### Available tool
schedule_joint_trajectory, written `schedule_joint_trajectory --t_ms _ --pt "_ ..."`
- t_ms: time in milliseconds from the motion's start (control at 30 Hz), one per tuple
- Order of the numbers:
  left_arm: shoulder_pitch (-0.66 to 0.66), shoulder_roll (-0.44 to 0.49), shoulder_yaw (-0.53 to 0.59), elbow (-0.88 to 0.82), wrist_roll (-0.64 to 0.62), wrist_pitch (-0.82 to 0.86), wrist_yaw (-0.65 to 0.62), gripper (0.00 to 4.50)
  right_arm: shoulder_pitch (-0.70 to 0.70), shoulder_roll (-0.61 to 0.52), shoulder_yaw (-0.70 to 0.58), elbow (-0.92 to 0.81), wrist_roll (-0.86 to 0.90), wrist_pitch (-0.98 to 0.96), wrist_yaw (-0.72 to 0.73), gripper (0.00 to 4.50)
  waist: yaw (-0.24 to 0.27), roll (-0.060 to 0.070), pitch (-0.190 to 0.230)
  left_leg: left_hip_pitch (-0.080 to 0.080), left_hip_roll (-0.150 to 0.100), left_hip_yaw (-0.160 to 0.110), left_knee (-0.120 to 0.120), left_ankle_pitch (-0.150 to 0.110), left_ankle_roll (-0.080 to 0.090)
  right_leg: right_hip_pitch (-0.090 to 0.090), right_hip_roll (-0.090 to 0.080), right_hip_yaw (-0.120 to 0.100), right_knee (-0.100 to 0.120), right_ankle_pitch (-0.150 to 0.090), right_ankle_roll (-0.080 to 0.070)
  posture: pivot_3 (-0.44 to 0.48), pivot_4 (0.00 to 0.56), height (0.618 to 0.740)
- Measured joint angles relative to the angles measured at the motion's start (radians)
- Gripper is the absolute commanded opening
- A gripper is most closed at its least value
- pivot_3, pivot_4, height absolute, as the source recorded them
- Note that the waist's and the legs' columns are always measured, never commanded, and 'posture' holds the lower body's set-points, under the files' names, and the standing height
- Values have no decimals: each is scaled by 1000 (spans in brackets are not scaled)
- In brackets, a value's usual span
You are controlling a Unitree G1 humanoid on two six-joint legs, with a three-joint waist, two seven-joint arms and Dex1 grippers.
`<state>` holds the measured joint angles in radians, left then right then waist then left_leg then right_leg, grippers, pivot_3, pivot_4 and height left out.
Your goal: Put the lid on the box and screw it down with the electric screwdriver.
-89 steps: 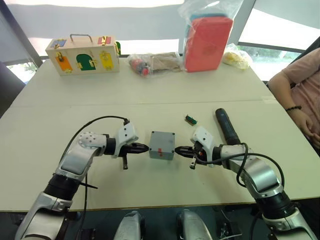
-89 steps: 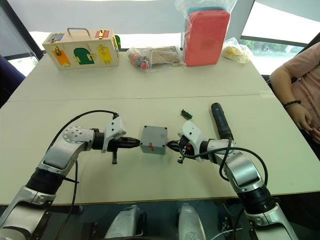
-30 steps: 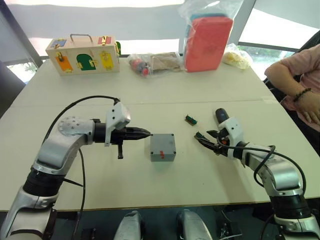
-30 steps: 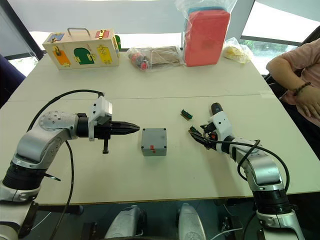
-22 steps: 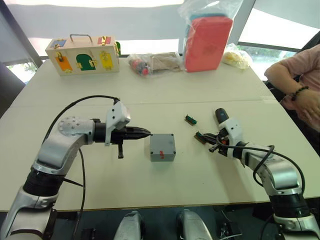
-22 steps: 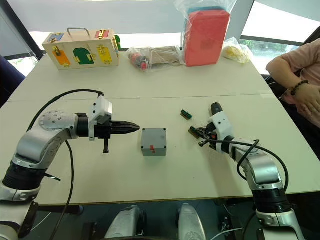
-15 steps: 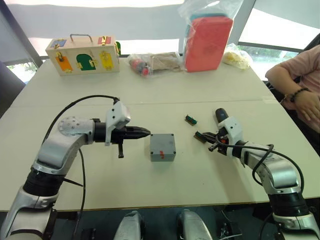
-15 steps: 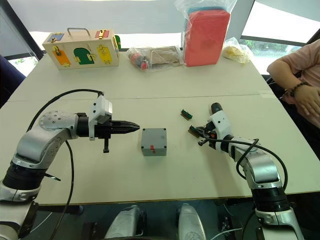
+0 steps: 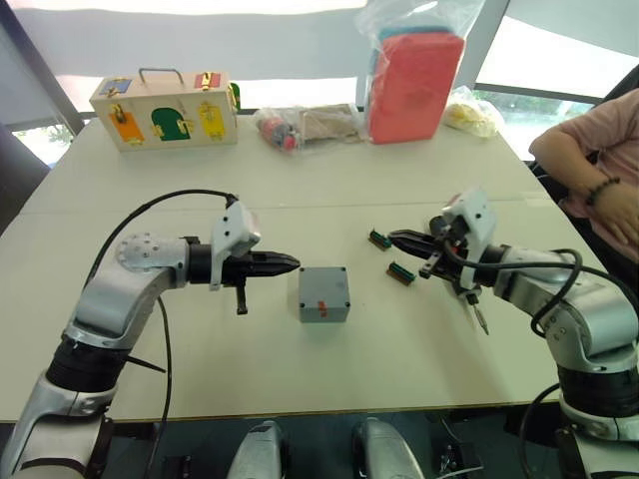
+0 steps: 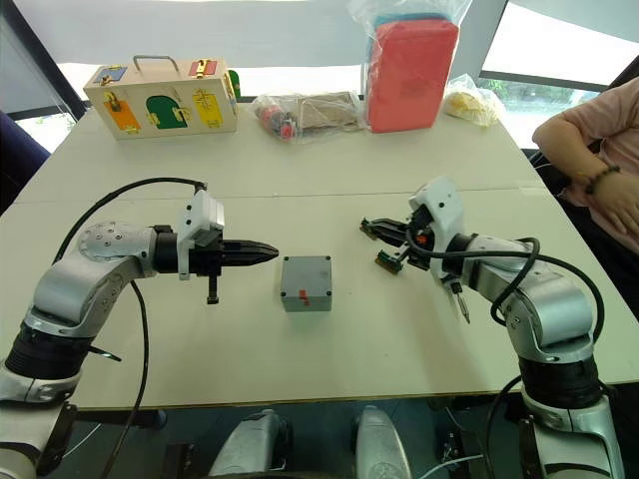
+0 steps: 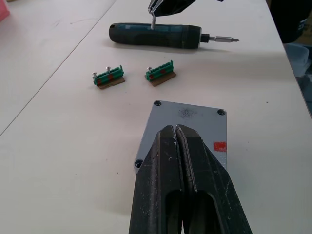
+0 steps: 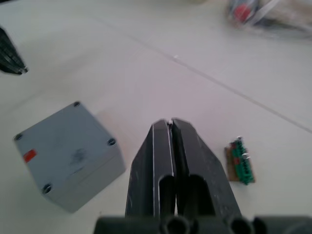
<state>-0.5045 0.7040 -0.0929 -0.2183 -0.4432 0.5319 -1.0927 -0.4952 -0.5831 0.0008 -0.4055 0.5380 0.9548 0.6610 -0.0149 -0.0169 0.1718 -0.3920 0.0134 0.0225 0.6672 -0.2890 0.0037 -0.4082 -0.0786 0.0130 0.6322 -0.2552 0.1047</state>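
Note:
The grey box [image 9: 323, 311] stands mid-table with the grey lid [image 9: 323, 281] seated on it, screws showing in its corners and a small red mark on it. My left gripper [image 9: 291, 264] is shut and empty, just left of the box and pointing at it. Raised over the table to the box's right, my right gripper [image 9: 392, 237] is shut on nothing. The electric screwdriver [image 11: 156, 35] lies flat on the table beneath the right arm, its bit bare.
Two small green terminal blocks [image 9: 379, 239] [image 9: 400, 272] lie right of the box. At the table's far edge are a wooden latch box [image 9: 165, 108], a bagged bundle [image 9: 305, 125] and a red bagged case [image 9: 414, 85]. A person's arm [image 9: 589, 170] rests at the right.
My right gripper rose from the table beside the screwdriver, swung toward the centre, and its fingers went from open to shut. A second green block lies where it was. The left arm rose, then stayed put.

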Motion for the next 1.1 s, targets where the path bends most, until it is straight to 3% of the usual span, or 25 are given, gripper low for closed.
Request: schedule_joint_trajectory --t_ms 267,1100 --pt "21 1 1 -11 0 1 26 0 -44 32 134 67 -31 -1 2 13 3 0 0 -1 -2 1 0 0 0 0 -3 1 -1 0 0 0 150 730" --pt "39 1 1 -54 -3 9 53 0 -29 16 169 116 -102 -72 50 13 2 0 0 -1 -1 0 0 0 0 0 -1 0 0 0 0 0 150 730"
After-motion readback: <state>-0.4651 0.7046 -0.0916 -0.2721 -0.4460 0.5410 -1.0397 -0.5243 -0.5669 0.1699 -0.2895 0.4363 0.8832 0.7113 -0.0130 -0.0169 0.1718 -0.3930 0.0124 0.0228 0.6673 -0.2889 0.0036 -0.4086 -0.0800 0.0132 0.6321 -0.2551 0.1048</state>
